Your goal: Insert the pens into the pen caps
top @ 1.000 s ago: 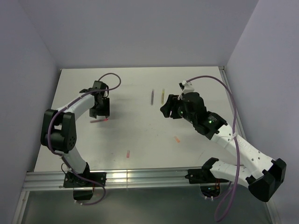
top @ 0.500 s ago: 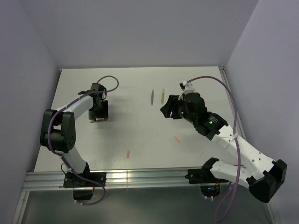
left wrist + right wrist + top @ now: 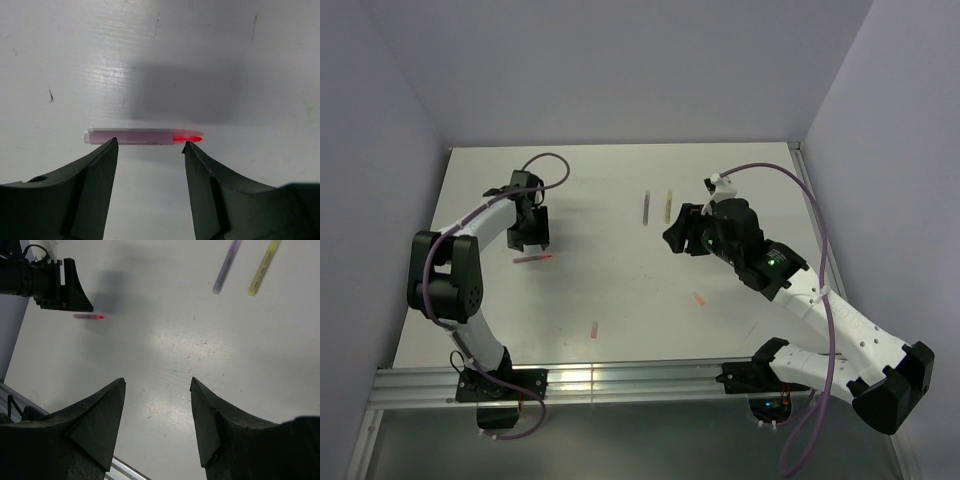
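The pink pen [image 3: 135,136] lies flat on the desk [image 3: 620,280], red nib bare, on the left side. My left pincer [image 3: 150,146] hangs over it, about half open and holding nothing. The pen runs from one finger toward the other, along the line my jaws close on.

I judge it to be light, stiff and smooth, a thin round barrel that will roll or skid if nudged. Squeezed end to end it would pop out, and the nib could smear. I would turn the wrist a quarter turn and take it across the barrel near the middle, well clear of the nib, so the tip stays free for its cap. A light squeeze should hold it.

My left arm is folded at the elbow by the desk's left edge, its forearm reaching away from me and the wrist pointing down.

My right pincer [image 3: 157,382] is also about half open and empty. It hovers mid-desk on a long diagonal reach, near the purple pen [image 3: 226,265] and the yellow pen [image 3: 263,267], which lie side by side. A short pink stub, the pink cap [image 3: 594,329] I take it, lies near the front edge, well apart from its pen.
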Tool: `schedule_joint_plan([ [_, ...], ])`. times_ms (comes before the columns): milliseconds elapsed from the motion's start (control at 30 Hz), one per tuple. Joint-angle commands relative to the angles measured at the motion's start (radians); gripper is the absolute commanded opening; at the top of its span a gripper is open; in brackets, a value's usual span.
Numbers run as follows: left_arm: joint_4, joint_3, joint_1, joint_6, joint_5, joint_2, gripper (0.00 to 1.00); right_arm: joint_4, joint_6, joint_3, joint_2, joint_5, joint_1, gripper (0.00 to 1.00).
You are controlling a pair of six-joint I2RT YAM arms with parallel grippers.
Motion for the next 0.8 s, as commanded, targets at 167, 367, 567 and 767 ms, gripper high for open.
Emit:
schedule_joint_plan([
  [167,0.035,0.015,0.061,-0.018,0.004,0.034,0.6,0.008,0.001,-0.012,-0.036,-0.006,-0.008,0.62],
  [367,0.057,-0.014,0.125,-0.045,-0.005,0.026,0.59,0.018,0.005,-0.021,-0.041,-0.014,-0.008,0.62],
  [567,0.061,-0.039,0.151,-0.07,-0.015,0.057,0.56,0.033,0.01,-0.03,-0.039,-0.031,-0.008,0.62],
  [767,0.063,-0.054,0.162,-0.091,-0.001,0.074,0.51,0.048,0.014,-0.049,-0.052,-0.04,-0.008,0.61],
])
